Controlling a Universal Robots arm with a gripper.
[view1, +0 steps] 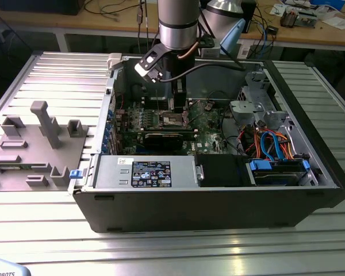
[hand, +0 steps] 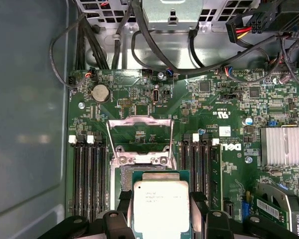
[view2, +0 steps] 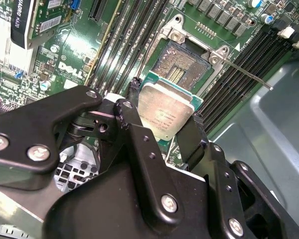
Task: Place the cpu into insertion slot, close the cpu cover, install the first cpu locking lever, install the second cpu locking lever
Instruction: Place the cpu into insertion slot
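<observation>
Metal ribbed table beneath computer case; end effector tight around cpu; benches behind

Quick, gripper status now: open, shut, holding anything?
Gripper: shut on the cpu, close to the uncovered insertion slot.
</observation>
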